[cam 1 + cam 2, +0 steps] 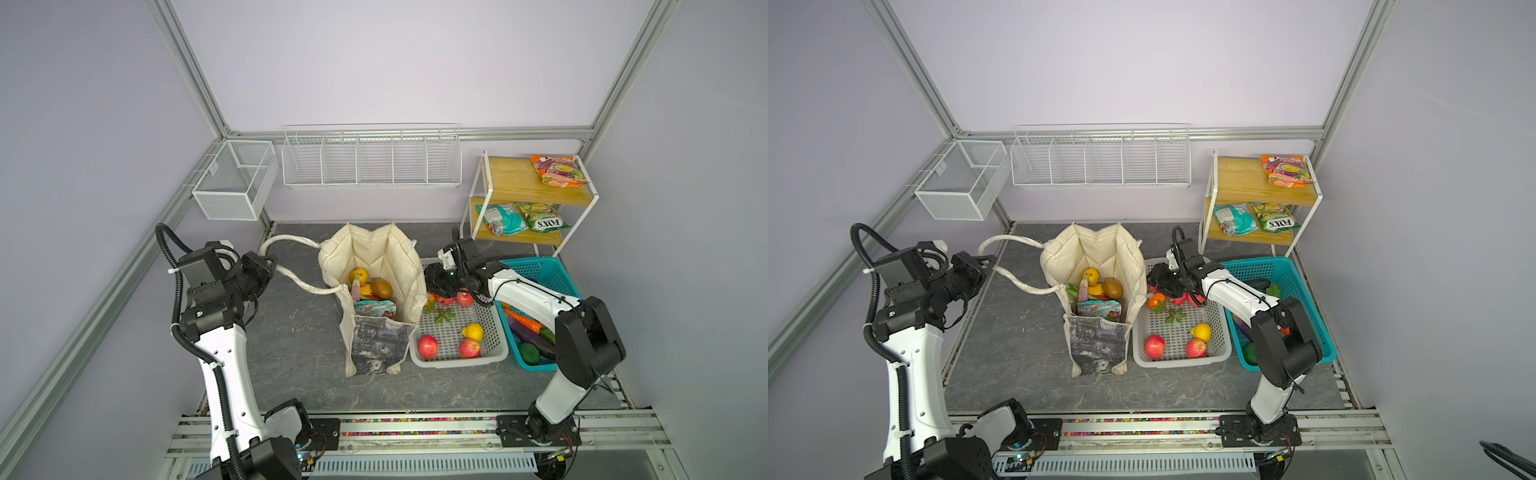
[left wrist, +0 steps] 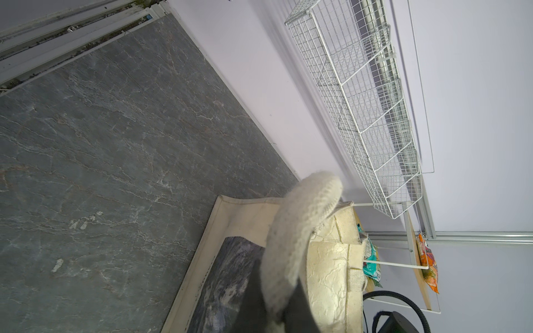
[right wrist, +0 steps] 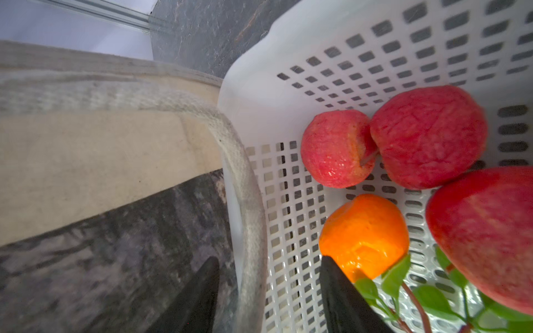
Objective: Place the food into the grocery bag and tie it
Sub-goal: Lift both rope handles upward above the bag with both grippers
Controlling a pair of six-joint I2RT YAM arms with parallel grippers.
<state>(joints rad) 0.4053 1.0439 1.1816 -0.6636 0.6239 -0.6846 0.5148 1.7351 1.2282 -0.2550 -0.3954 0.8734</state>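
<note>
Grey marbled tabletop, lilac walls. Left gripper clamps the grocery bag by its left handle. Right gripper, jaws apart, straddles the right handle.

I'm reading only one word from here: "FOX'S", showing right way up in both top views on the green snack packet on the lower wooden shelf. The teal packet and orange packet are showing print too small to read.
</note>
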